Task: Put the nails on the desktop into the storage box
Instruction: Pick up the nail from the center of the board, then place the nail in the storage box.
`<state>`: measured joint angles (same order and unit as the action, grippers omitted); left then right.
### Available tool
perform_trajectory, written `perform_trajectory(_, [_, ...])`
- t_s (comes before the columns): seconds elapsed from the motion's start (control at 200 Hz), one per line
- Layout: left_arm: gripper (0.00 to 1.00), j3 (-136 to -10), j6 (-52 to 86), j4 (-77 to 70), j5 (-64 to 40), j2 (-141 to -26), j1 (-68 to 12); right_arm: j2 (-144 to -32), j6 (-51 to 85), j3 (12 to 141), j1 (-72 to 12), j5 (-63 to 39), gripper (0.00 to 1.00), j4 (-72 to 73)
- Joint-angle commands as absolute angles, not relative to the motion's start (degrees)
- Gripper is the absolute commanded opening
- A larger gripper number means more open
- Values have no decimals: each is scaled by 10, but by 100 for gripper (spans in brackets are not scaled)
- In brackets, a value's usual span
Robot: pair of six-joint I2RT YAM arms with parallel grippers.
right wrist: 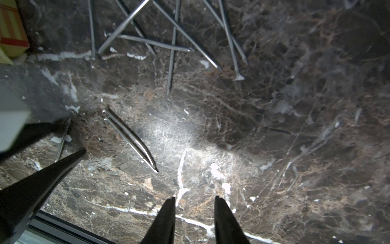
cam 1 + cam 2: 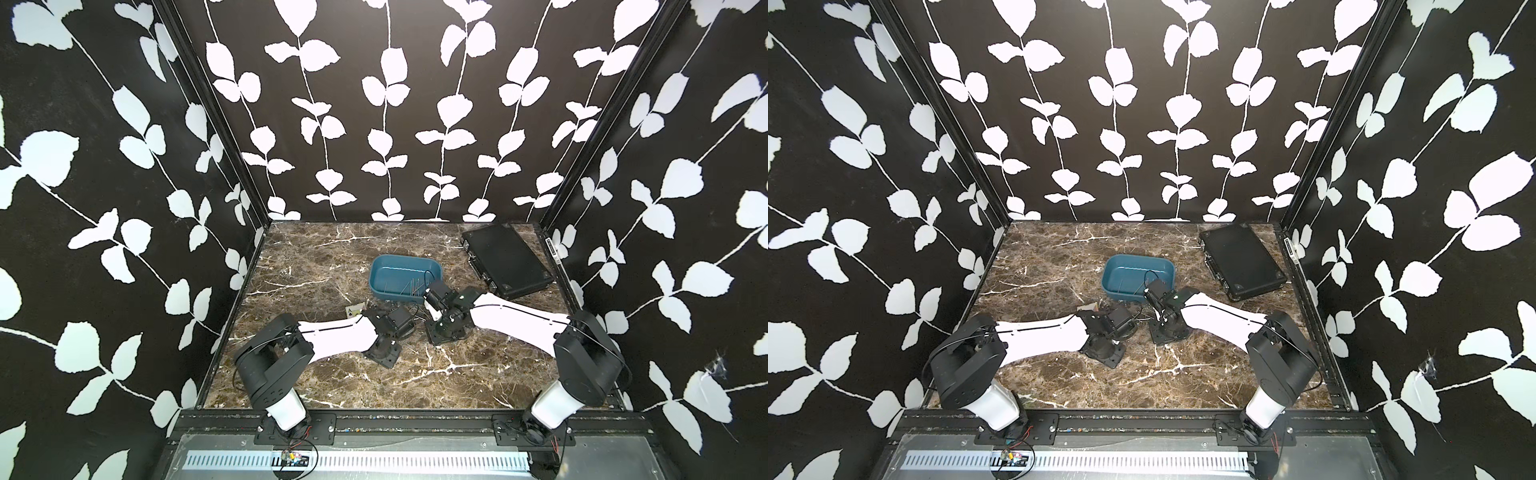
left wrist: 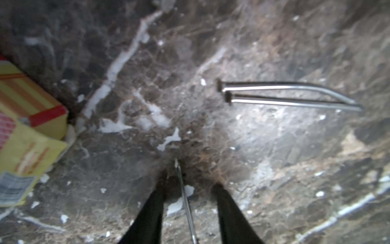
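Two white and black robot arms reach low over a dark brown, marble-patterned desktop (image 2: 415, 374) and meet near its middle. In both top views each arm's wrist hides its own fingers.

The left wrist camera shows the left gripper (image 3: 190, 181) pointing down at the desktop. Its two black fingers are spread apart, and a single nail (image 3: 185, 202) lies lengthwise between them, close to one finger and clear of the other. The nail's lower end is cut off by the frame, and the picture is too blurred to tell whether a finger touches it. A pair of nails (image 3: 285, 95) lies side by side on the marble, well apart from the fingers. A yellow and red striped carton (image 3: 31, 101) is cut off at the frame's edge.

The right wrist camera shows the right gripper (image 1: 195, 201) with its fingers parted, only bare marble between them, holding nothing. Beyond it a loose pile of crossed nails (image 1: 173, 42) runs out of the frame.

The teal storage box (image 2: 384, 274) sits just past the middle of the desktop, toward the far edge. A few nails (image 2: 413, 286) lie inside it, and its near right corner is hidden behind the right arm's wrist. A flat black case (image 2: 507, 259) lies at the far right corner
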<state>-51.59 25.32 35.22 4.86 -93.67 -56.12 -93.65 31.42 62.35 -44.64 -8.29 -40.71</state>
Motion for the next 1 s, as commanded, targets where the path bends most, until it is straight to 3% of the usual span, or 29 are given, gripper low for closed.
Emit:
perform_trajectory(0.0, [29,-471,265,360,56,-980,-568,-922,307,611,-442,-84,34,-409])
perform_trajectory(0.185, [0,-462,266,347,38,-991,-568,-887,308,604,-439,-74,34,-411])
perform_trajectory(0.375, [0,-478,251,348,10,-1000,-568,-875,312,602,-435,-72,34,-410])
perform_trajectory(0.645, [0,-573,213,444,18,-904,-554,-857,332,594,-415,-75,55,-391])
perform_trajectory(0.995, [0,-688,224,437,-67,-842,-411,-875,336,621,-402,-84,60,-378])
